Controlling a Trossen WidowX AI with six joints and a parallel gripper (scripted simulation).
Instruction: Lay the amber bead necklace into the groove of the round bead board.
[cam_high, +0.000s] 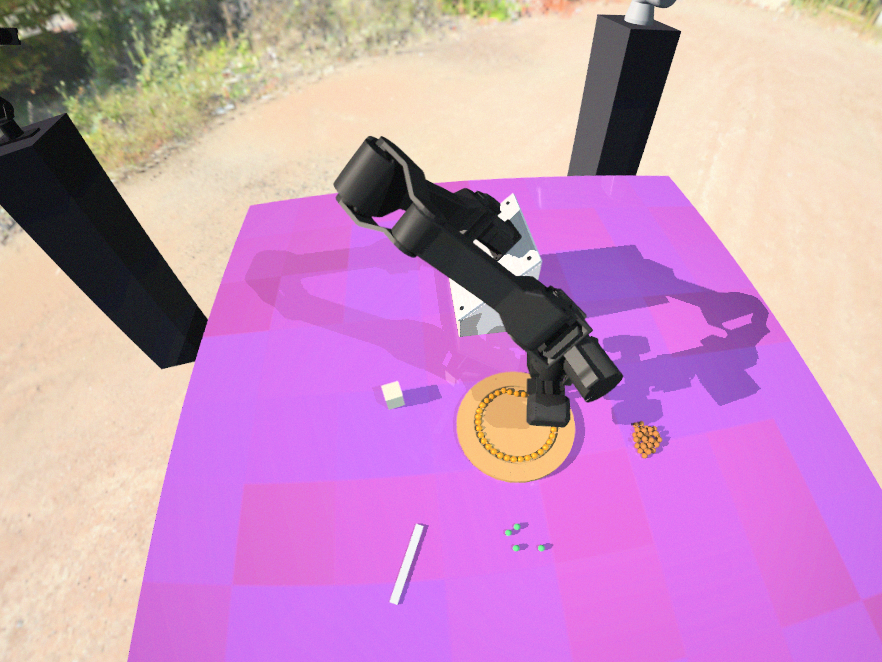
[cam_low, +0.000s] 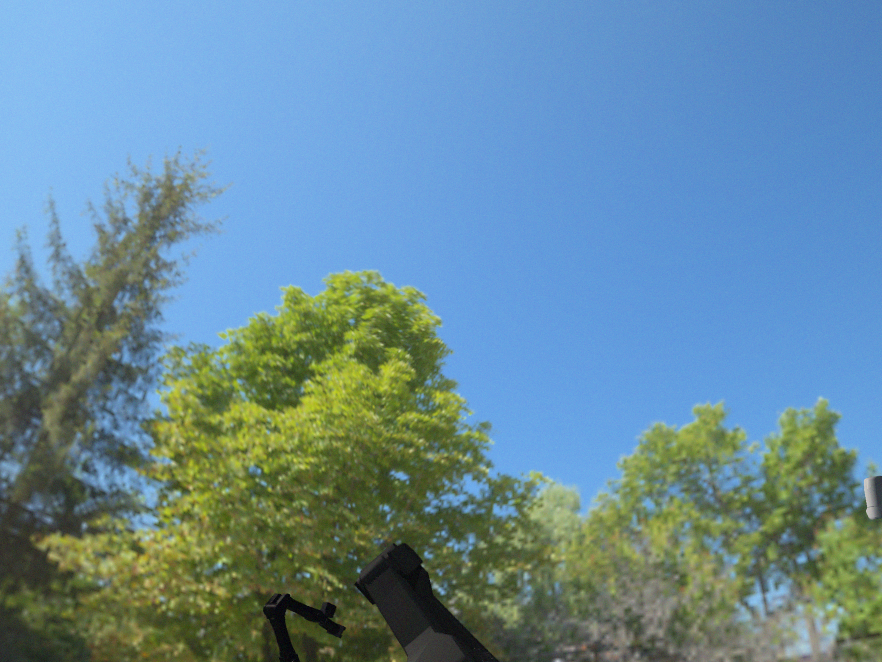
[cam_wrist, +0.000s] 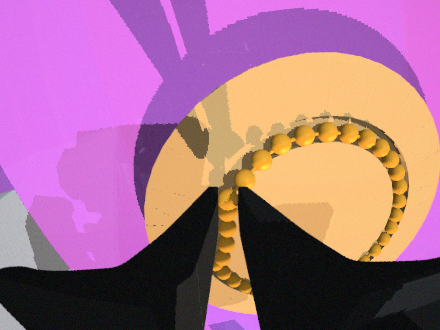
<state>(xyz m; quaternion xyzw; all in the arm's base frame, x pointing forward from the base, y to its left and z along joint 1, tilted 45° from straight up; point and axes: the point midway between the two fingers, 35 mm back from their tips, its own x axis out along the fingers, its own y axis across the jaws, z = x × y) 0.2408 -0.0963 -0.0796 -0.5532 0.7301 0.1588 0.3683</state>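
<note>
The amber bead necklace (cam_high: 515, 458) (cam_wrist: 328, 132) lies as a loop on the round bead board (cam_high: 467, 431) (cam_wrist: 310, 80). In the wrist view its right side follows the dark groove line. At the upper left, beads near the fingertips stand off their shadows and seem slightly raised, and the left run looks fairly straight. My gripper (cam_high: 547, 411) (cam_wrist: 227, 195) is over the board's back right part in the top view, fingers narrow and shut on a bead of the necklace. The fingers hide part of the loop's near side. The exterior view shows neither board nor necklace.
A pile of darker orange beads (cam_high: 646, 439) lies right of the board. Several small green beads (cam_high: 515, 547) and a white bar (cam_high: 408, 564) lie toward the front. A pale cube (cam_high: 392, 394) is left of the board. The white base bracket (cam_high: 488, 317) stands behind it.
</note>
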